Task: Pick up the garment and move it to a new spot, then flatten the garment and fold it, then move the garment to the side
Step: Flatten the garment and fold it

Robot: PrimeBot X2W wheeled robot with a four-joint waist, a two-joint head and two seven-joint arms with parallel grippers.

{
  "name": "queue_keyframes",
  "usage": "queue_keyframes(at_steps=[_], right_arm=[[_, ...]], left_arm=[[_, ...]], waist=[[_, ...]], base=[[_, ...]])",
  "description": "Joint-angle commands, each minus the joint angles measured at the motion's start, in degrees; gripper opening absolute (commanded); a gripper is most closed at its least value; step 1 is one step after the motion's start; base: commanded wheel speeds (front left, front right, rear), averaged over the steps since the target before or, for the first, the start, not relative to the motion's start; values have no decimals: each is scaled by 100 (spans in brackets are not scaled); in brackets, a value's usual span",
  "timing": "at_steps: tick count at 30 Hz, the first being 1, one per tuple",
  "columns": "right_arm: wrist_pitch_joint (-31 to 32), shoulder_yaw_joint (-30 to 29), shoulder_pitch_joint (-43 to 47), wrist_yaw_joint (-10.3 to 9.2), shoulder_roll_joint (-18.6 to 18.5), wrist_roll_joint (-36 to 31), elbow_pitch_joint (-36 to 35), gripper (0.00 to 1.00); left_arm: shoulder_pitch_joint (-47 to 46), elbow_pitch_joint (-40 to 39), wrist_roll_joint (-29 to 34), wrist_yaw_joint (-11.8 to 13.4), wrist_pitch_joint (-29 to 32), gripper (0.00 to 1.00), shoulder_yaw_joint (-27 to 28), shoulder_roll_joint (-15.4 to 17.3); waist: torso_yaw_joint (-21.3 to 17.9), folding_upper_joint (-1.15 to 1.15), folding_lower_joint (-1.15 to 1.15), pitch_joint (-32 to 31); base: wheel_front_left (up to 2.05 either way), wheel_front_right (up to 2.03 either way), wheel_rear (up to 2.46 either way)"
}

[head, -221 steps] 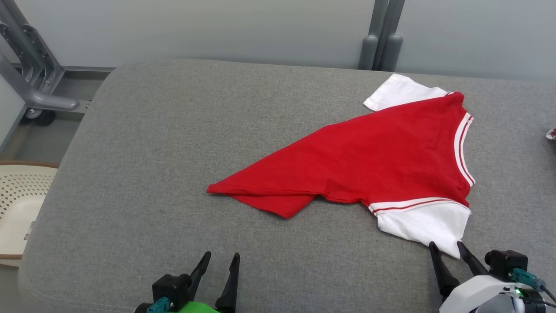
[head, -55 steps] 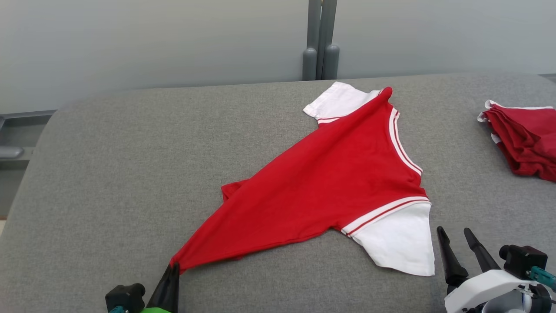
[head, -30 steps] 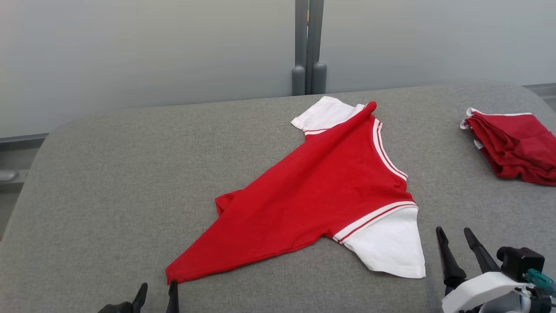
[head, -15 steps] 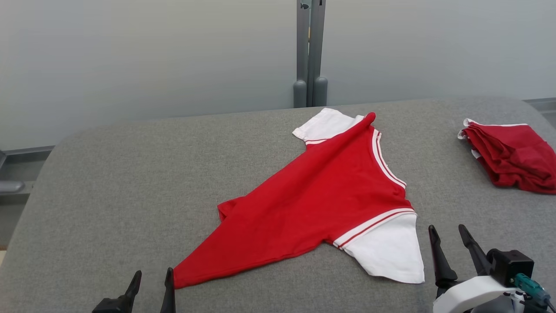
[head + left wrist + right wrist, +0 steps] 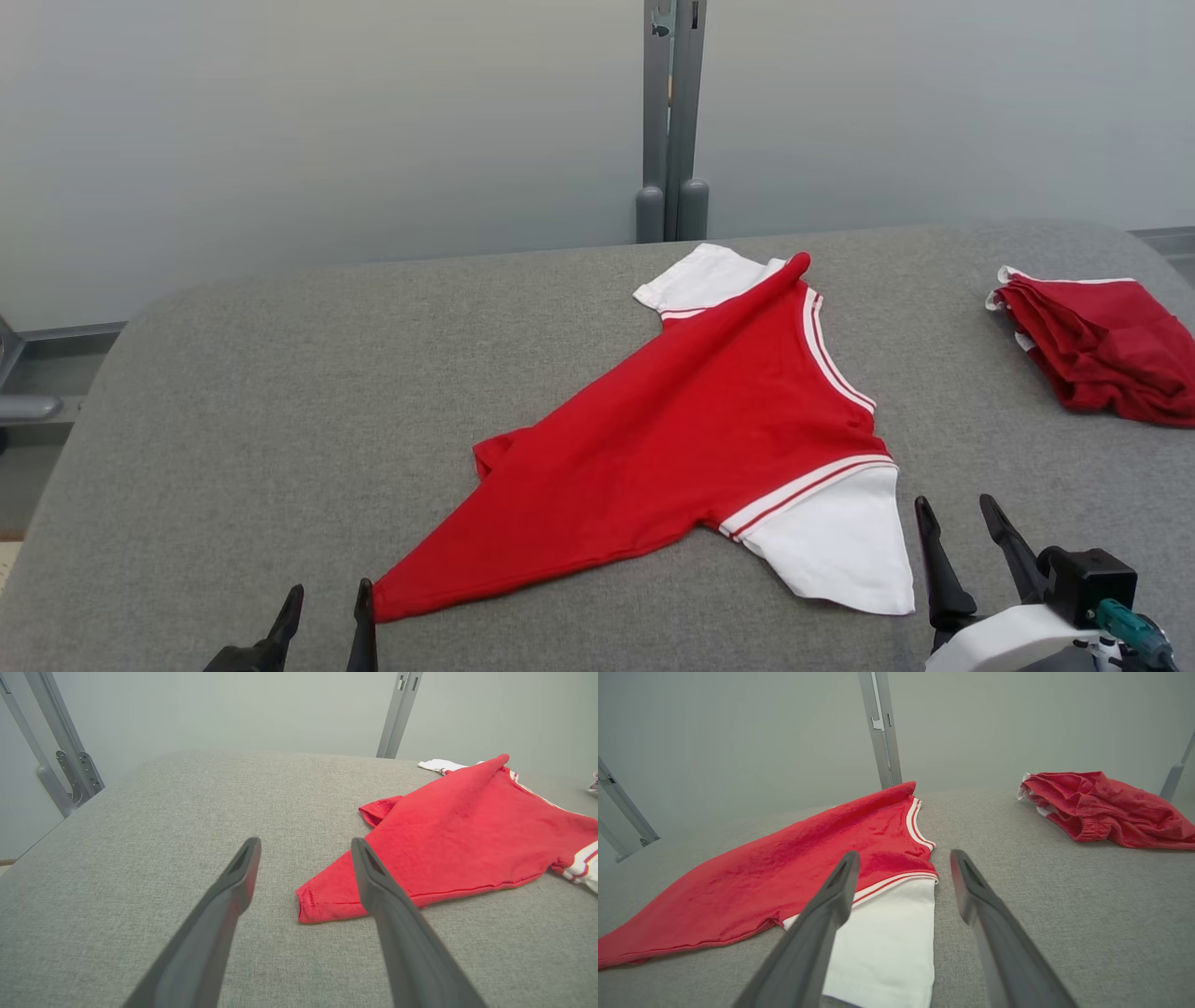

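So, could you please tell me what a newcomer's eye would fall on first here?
The bright red T-shirt with white sleeves, lying skewed on the middle of the grey padded fabric surface, stands out first. A crumpled pile of red cloth sits at the far right edge. The open left hand is by the shirt's red hem corner, the open right hand beside its near white sleeve.

Garment ctr of table; 2nd pile right
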Motion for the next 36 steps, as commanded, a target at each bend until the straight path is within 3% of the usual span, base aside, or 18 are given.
queue_keyframes(at_steps=[1, 9, 22, 33, 34, 35, 36], right_arm=[[-24, -16, 39, -1, 10, -18, 9, 100], [-24, -15, 33, -1, 23, -5, 191, 100], [-21, -168, -466, -1, 89, 107, 1152, 100], [21, 80, -735, 0, 177, 55, 2146, 100], [31, 112, -728, 0, 168, 64, 2244, 85], [36, 136, -737, 0, 158, 94, 2313, 60], [38, 179, -739, 0, 135, 122, 2373, 2]], left_arm=[[82, -18, -8, 25, -1, 100, -6, 8], [-47, 56, -106, 47, 0, 100, -146, 7], [-535, 80, -269, 103, -1, 100, -629, 10], [-720, 130, -197, 94, -1, 100, -637, 9], [-721, 134, -196, 92, -1, 100, -623, 9], [-720, 136, -197, 88, -1, 100, -613, 9], [-714, 137, -196, 86, -1, 100, -605, 9]], waist=[[3, 0, 0, 14], [32, 0, 0, 266], [212, 0, 0, 1148], [322, 0, 0, 1335], [323, 0, 0, 1337], [322, 0, 0, 1336], [318, 0, 0, 1332]], base=[[0, 0, 0], [0, 0, 0], [0, 0, 0], [0, 0, 0], [0, 0, 0], [0, 0, 0], [0, 0, 0]])
